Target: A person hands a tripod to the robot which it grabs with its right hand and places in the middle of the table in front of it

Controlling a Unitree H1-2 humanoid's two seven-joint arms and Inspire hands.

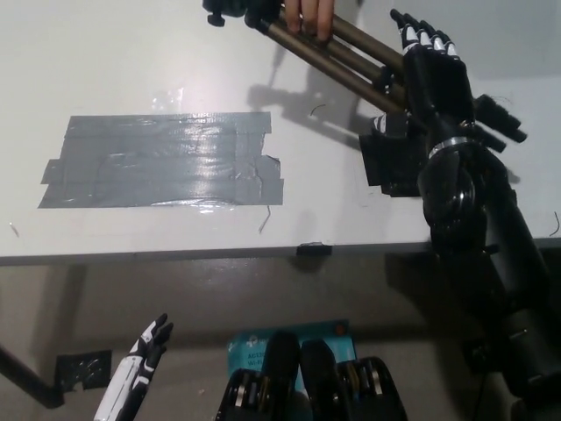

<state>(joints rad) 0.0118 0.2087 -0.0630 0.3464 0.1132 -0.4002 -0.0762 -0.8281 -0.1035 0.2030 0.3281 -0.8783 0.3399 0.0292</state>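
The tripod (351, 60) is found folded, its legs drawn together into a bundle of bronze-brown tubes with black collars and a black head fitting at the upper end. It is held slantwise above the far right part of the white bench (131, 53), the head towards the top edge of the view and the leg ends pointing down and to the right. It is gripped near the head end by a person's hand (308, 16), which enters from the top of the view. A shadow of the legs is cast on the bench surface beneath. The black right hand (438, 79) is raised at the lower ends of the legs, with its fingers (422, 37) stretched out and spread and nothing closed around the tubes. Whether the palm is touching the leg ends cannot be determined. A black boxy shape (393, 162) is seen just beside the right wrist, over the bench; its nature cannot be determined. A broad patch of grey tape (166, 162) is stuck on the left half of the bench, well apart from the tripod. The white left hand (142, 360) is noted at the lower left, below the near edge of the bench, with its fingers apart and nothing held.
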